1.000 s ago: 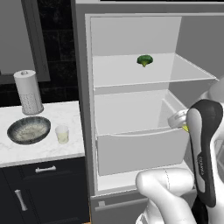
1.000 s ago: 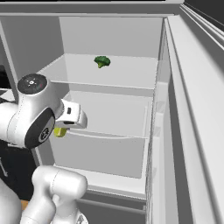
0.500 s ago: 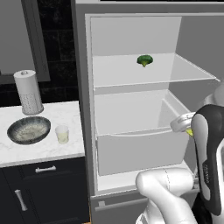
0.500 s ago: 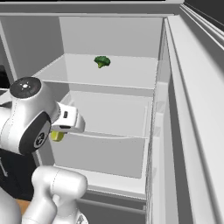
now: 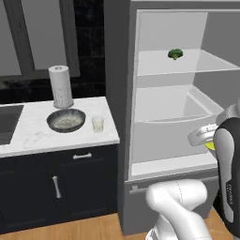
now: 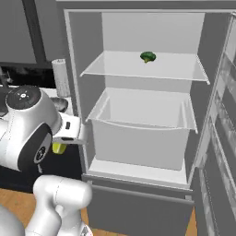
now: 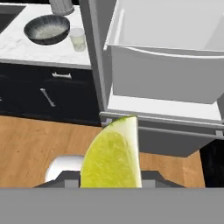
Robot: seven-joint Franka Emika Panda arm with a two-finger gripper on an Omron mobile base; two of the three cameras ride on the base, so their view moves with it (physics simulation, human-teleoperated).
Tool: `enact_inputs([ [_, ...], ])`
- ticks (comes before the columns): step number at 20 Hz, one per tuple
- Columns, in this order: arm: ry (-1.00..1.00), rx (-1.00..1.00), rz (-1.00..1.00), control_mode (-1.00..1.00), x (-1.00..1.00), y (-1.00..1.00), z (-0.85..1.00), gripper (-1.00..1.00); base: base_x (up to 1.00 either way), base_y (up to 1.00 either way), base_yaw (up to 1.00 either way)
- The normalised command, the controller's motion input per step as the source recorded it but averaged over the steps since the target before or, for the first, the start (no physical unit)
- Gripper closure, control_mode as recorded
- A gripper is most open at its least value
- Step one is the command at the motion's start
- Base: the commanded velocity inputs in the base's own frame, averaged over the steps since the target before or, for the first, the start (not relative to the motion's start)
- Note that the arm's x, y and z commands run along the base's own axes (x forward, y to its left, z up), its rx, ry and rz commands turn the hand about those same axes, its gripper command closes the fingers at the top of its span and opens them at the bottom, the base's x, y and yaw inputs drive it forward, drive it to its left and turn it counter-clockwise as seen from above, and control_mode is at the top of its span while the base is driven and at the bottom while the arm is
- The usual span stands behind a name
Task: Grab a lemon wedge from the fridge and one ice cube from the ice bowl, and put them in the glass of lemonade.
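While clenched on the lemon wedge (image 7: 111, 155), the end effector (image 6: 59, 146) hangs outside the open fridge (image 5: 164, 117), in front of its drawer. Farther off, the ice bowl (image 5: 66, 120) and glass of lemonade (image 5: 97, 124) stand side by side on the worktop (image 5: 28, 136).

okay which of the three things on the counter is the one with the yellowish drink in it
The small clear glass of lemonade, rightmost on the counter. The ice bowl is wide and dark-rimmed; the white dotted cylinder stands tall behind.

Open air lies above the worktop (image 5: 33, 136). The ice bowl (image 5: 66, 120) sits just beside the glass of lemonade (image 5: 97, 124), a paper towel roll (image 5: 61, 86) behind them.
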Motion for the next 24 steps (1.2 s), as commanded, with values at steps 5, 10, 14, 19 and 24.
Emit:
enact_inputs([
  [5,0.0,0.0,0.0,1.0,0.0,0.0,0.0,1.0,0.42,1.0,-0.2],
  [10,0.0,0.0,0.0,1.0,0.0,0.0,0.0,1.0,0.42,0.95,-0.35],
  [14,0.0,0.0,0.0,1.0,0.0,0.0,0.0,1.0,0.23,0.53,-0.46],
  [19,0.0,0.0,0.0,1.0,0.0,0.0,0.0,1.0,0.36,0.07,-0.32],
  [24,0.0,0.0,0.0,1.0,0.0,0.0,0.0,1.0,0.65,0.44,-0.15],
])
